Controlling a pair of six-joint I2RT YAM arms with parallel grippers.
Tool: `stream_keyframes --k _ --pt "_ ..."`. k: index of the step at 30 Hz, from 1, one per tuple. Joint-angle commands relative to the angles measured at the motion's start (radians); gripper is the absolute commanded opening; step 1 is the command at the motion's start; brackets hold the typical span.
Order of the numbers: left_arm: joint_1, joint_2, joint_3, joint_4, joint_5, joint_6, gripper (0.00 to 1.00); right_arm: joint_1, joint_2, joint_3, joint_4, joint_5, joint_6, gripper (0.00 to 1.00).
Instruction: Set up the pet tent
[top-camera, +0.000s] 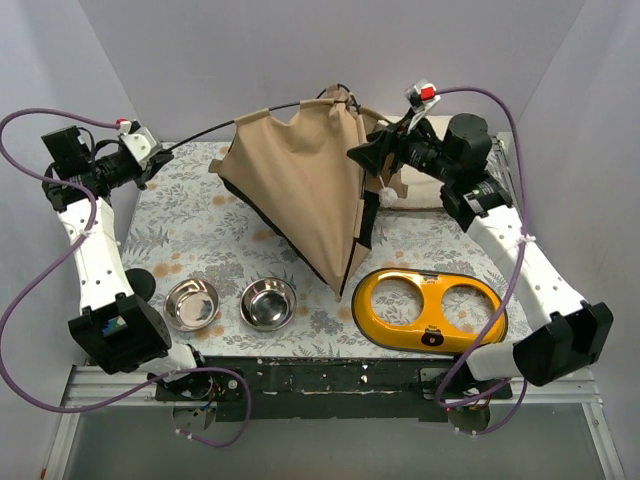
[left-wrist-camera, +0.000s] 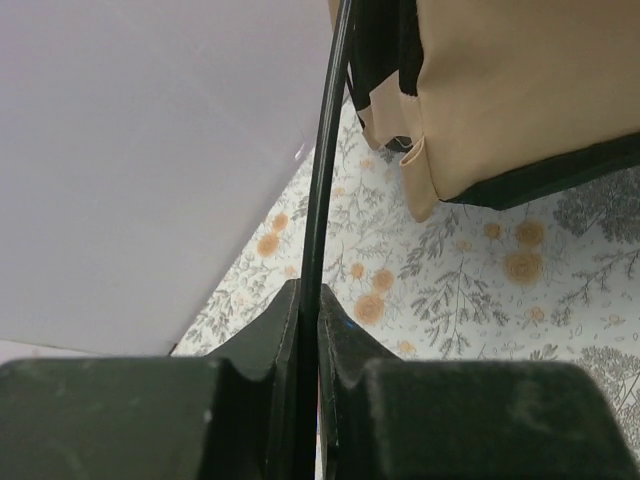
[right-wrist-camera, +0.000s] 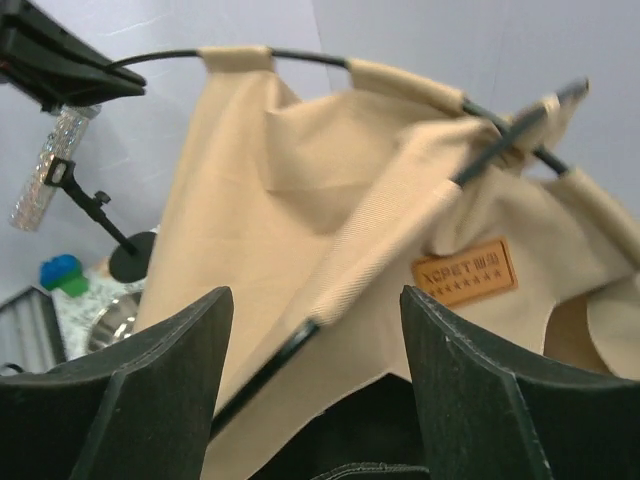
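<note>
Upper left of the overhead view: left gripper (top-camera: 150, 162) clamped on the free end of a thin black rod (top-camera: 200, 132). In the wrist view the jaws are pressed together with the rod pinched between them. Probable reason: holding that end fixed so the rod keeps its bow and carries the fabric. The rod arcs right and runs through tan sleeves along the top edge of the tent (top-camera: 300, 180). The tent sits upper centre on the floral cloth (top-camera: 180, 235), half raised. It is matte tan weave over a black lining, with loose folds running down to a point near two shiny steel bowls (top-camera: 230, 303) at lower left of centre. A small brown stitched label (right-wrist-camera: 465, 272) shows on its right flank. Right of centre, the right gripper (top-camera: 372, 158) is at that flank with its fingers apart. They straddle a second sleeved rod (right-wrist-camera: 300, 340) without pinching it; judged to be letting go there. Lower right: a glossy yellow oval stand (top-camera: 428, 310) with two holes, untouched.
</note>
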Motion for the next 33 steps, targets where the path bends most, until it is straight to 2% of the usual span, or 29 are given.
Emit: stream_keyframes --k 1,3,8,10,12,18,23,33 --pt "0.002 -0.058 0.015 0.144 0.089 -0.158 0.00 0.024 -0.057 0.149 0.038 -0.128 -0.295 0.75" --pt "0.002 -0.075 0.000 0.221 0.121 -0.237 0.00 0.088 0.026 0.288 -0.080 -0.143 -0.384 0.75" --pt "-0.018 -0.133 -0.038 0.314 0.168 -0.238 0.00 0.231 0.259 0.714 -0.274 -0.148 -0.565 0.75" --pt "-0.030 -0.170 -0.070 0.374 0.171 -0.238 0.00 0.276 0.345 0.869 -0.320 -0.161 -0.625 0.75" --pt "-0.049 -0.212 -0.101 0.451 0.168 -0.264 0.00 0.326 0.400 0.946 -0.329 -0.149 -0.698 0.74" --pt "-0.112 -0.279 -0.123 0.584 0.154 -0.309 0.00 0.509 0.410 0.867 -0.283 -0.042 -0.970 0.70" --pt "-0.202 -0.333 -0.150 0.595 0.096 -0.278 0.00 0.628 0.451 0.875 -0.279 0.163 -1.134 0.69" --pt "-0.262 -0.362 -0.121 0.545 0.086 -0.217 0.00 0.707 0.453 0.822 -0.219 0.407 -1.300 0.55"
